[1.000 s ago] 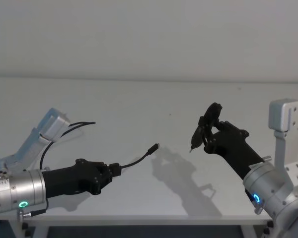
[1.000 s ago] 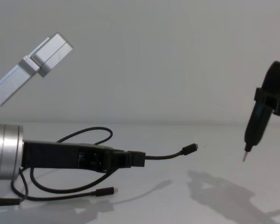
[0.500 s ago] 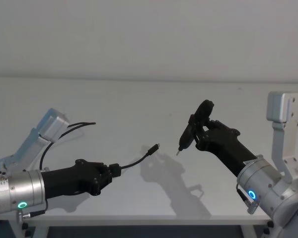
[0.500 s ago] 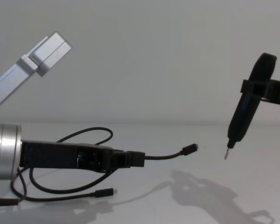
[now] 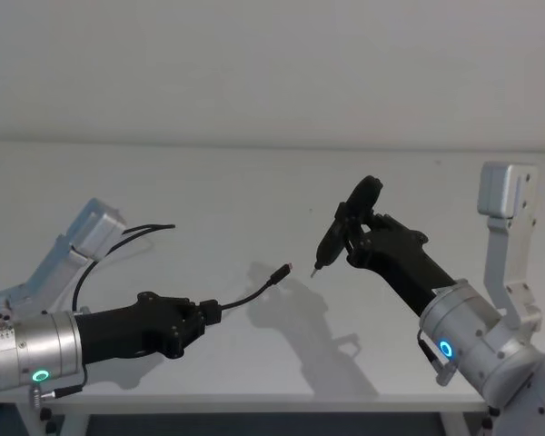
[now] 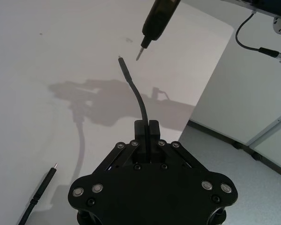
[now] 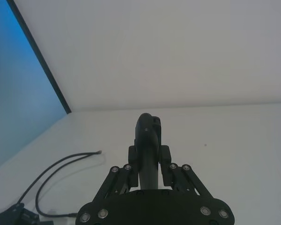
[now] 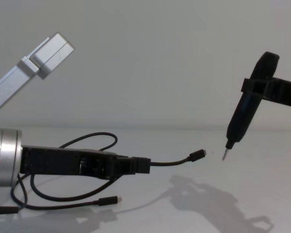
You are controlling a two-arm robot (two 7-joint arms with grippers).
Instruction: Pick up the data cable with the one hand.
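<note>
The data cable [image 5: 247, 295] is a thin black cord, and my left gripper [image 5: 213, 312] is shut on it just above the table. Past the fingers, a short free end curves up to a small plug [image 8: 198, 155]. The same grip appears in the left wrist view: gripper [image 6: 147, 127], cable [image 6: 139, 101]. The rest of the cable lies in loose loops [image 8: 63, 195] on the table behind the left arm. My right gripper [image 5: 356, 229] is shut on a black tool [image 8: 245, 109]. The tool's thin metal tip [image 5: 314, 267] hangs close to the plug, not touching.
The white table [image 5: 254, 182] runs back to a plain wall. A second plug [image 8: 109, 200] of the cable rests behind the left arm. Silver arm links stand at the left [image 5: 91, 227] and right [image 5: 504, 195]. A blue panel [image 7: 18, 84] stands beyond the table's left side.
The right gripper has carried the black tool leftward, bringing its tip close to the cable's plug. The left gripper and the cable have stayed put.
</note>
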